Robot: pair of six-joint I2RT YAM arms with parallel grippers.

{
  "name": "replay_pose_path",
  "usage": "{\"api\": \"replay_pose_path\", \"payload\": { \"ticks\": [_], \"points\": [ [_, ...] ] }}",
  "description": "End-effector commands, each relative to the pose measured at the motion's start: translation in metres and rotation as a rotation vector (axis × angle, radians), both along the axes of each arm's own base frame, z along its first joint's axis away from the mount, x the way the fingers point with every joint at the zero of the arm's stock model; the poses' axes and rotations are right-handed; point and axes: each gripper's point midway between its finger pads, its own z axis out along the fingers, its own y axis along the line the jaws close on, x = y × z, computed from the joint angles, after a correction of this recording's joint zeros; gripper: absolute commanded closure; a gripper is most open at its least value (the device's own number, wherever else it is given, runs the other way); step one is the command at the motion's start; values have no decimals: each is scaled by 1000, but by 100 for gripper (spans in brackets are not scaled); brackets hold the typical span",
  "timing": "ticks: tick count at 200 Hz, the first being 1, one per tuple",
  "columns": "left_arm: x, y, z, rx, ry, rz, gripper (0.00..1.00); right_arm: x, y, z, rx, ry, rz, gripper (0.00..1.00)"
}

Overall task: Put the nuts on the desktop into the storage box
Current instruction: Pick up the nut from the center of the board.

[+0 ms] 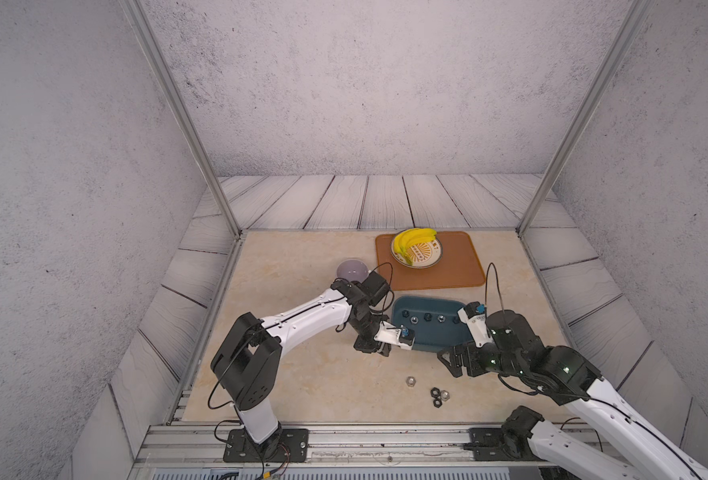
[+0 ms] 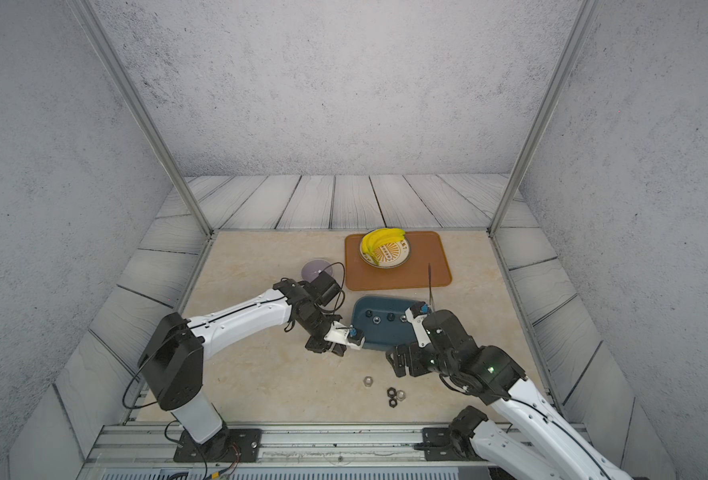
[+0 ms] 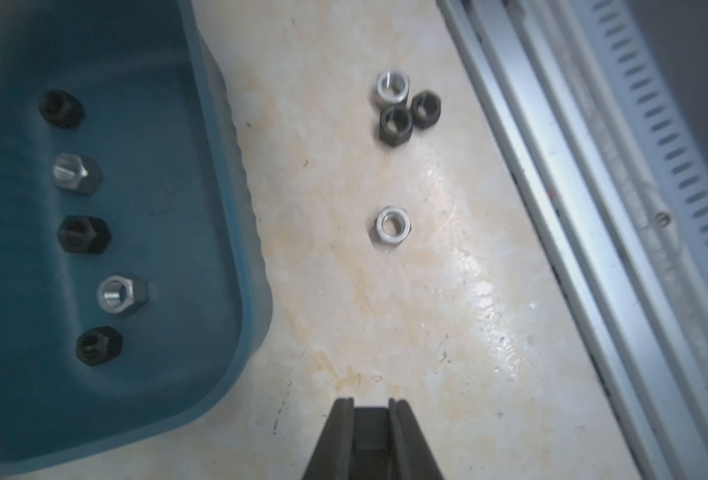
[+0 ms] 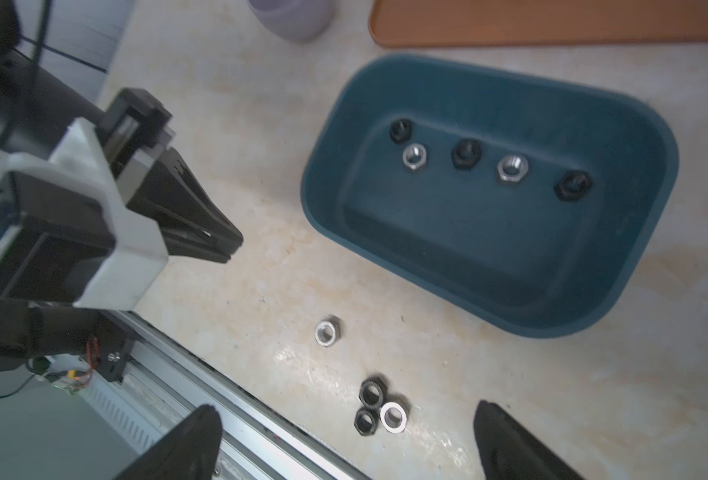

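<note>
The glossy beige marble-patterned desktop (image 1: 302, 374) is carrying everything. Far right, a smooth orange-brown rectangular tray (image 1: 464, 270) is holding a round patterned plate (image 1: 429, 257) of yellow bananas (image 1: 412, 239). Nearer, the shallow dark teal plastic storage box (image 1: 431, 336) with rounded corners is sitting, a round lilac bowl (image 1: 351, 270) to its far left. The black left gripper (image 4: 229, 247) is hovering at the box's near-left corner, fingers pressed nearly together; whether anything is pinched, I cannot tell. The right gripper (image 4: 346, 409) is hanging spread wide at its near-right corner. Five hexagonal metal nuts (image 4: 464, 153), black and silver, are lying in a row inside the box. Nearer, on the desktop, a lone silver nut (image 1: 410, 381) is lying left of a touching cluster (image 1: 439, 395) of three.
</note>
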Motion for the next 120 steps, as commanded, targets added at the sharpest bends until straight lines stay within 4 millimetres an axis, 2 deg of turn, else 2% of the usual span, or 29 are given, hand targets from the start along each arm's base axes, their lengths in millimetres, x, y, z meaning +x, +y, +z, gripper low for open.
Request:
{"api": "replay_pose_path", "payload": {
  "ticks": [1, 19, 34, 73, 120],
  "points": [
    [-28, 3, 39, -27, 215, 76, 87, 0, 16, 39, 156, -210, 100, 1],
    [-26, -2, 63, -78, 317, 172, 87, -6, 22, 70, 234, -374, 181, 1],
    [-20, -8, 82, -113, 415, 280, 87, -11, 26, 85, 244, -461, 246, 1],
    [-19, -18, 126, -208, 609, 373, 87, -8, 37, 97, 174, -626, 380, 7],
    [-7, -24, 160, -295, 803, 435, 86, -6, 60, 115, 180, -903, 538, 12]
  ]
}}
